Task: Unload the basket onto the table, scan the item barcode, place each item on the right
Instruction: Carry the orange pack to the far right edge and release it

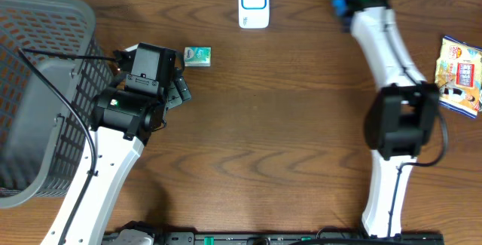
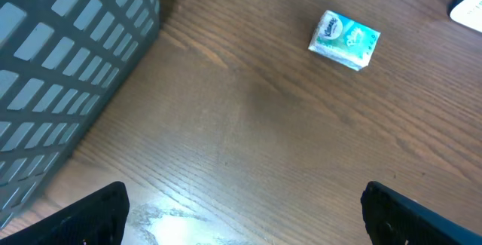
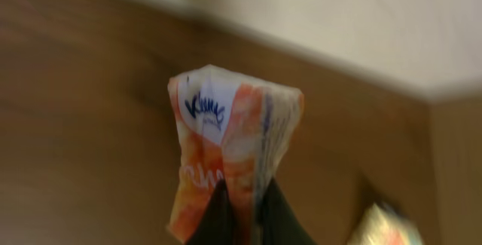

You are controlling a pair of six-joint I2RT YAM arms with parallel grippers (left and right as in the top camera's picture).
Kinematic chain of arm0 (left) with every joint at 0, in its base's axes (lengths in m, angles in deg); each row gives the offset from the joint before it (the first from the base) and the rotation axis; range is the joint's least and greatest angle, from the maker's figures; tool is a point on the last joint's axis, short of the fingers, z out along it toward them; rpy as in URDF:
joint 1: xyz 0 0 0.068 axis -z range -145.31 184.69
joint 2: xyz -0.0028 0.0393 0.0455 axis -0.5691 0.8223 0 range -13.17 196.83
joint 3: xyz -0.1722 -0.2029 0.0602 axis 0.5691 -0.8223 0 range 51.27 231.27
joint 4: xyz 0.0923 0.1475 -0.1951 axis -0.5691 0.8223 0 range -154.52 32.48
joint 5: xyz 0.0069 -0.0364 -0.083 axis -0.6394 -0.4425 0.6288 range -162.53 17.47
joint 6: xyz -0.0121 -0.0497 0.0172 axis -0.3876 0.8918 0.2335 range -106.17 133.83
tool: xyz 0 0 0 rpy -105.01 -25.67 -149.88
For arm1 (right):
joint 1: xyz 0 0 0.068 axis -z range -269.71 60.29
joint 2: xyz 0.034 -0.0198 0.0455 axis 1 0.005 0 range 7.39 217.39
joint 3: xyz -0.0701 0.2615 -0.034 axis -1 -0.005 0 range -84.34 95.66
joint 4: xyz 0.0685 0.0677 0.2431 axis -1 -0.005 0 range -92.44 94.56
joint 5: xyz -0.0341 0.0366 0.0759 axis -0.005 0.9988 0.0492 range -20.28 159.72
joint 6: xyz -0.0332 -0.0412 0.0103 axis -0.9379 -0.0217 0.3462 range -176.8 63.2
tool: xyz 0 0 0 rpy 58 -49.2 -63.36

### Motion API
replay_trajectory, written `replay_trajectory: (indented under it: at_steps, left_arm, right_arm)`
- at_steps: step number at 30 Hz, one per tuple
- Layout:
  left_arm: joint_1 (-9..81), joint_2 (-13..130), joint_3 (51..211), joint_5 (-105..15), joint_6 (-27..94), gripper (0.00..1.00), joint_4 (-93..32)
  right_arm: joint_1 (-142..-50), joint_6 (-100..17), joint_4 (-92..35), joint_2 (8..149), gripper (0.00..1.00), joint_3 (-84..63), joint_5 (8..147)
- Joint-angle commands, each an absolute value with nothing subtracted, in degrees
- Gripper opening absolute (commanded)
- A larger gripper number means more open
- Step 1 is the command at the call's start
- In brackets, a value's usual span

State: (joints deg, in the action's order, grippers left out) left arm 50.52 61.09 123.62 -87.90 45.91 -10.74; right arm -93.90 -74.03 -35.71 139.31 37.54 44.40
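Pinching orange tissue pack (image 3: 230, 143) end-on, right pincer (image 3: 245, 191) clenched; long axis along fingers (image 3: 218, 218); left pincer (image 2: 241, 200) released.

Tissue packs, 2: one green pack (image 2: 344, 40) lying ahead of the left gripper (image 2: 245, 226) fingers, one orange pack (image 3: 230, 136) pinched between the right gripper (image 3: 247, 218) fingers. 1 colourful packet (image 1: 459, 75). 1 grey basket (image 1: 53, 19). 1 white-and-blue scanner (image 1: 254, 2). Grippers, 2.
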Motion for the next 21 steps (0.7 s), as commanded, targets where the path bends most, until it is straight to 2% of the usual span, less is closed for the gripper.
replay_trajectory:
  at_steps: [1,12,13,15,18,21]
  left_arm:
    - [50.3,61.5,123.9,-88.9,45.3,0.98,-10.6]
    - [50.3,61.5,123.9,-88.9,45.3,0.98,-10.6]
    - [50.3,61.5,123.9,-88.9,45.3,0.98,-10.6]
    - [50.3,61.5,123.9,-88.9,45.3,0.98,-10.6]
    - [50.3,61.5,123.9,-88.9,45.3,0.98,-10.6]
    - [50.3,61.5,123.9,-88.9,45.3,0.98,-10.6]
  right_arm:
    - [-88.7,-71.6,-41.3,138.3,0.01,37.6,40.0]
    - [-70.3,-68.9,-50.7,138.3,0.01,37.6,36.7]
    - [-69.0,-68.0,-50.7,138.3,0.04,37.6,36.7]
    - [-66.6,-67.0,-50.4,138.3,0.20,37.6,36.8]
    - [-63.7,-67.1,-49.6,138.3,0.17,37.6,38.4]
    - [-61.9,-67.1,-48.5,138.3,0.04,37.6,40.9]
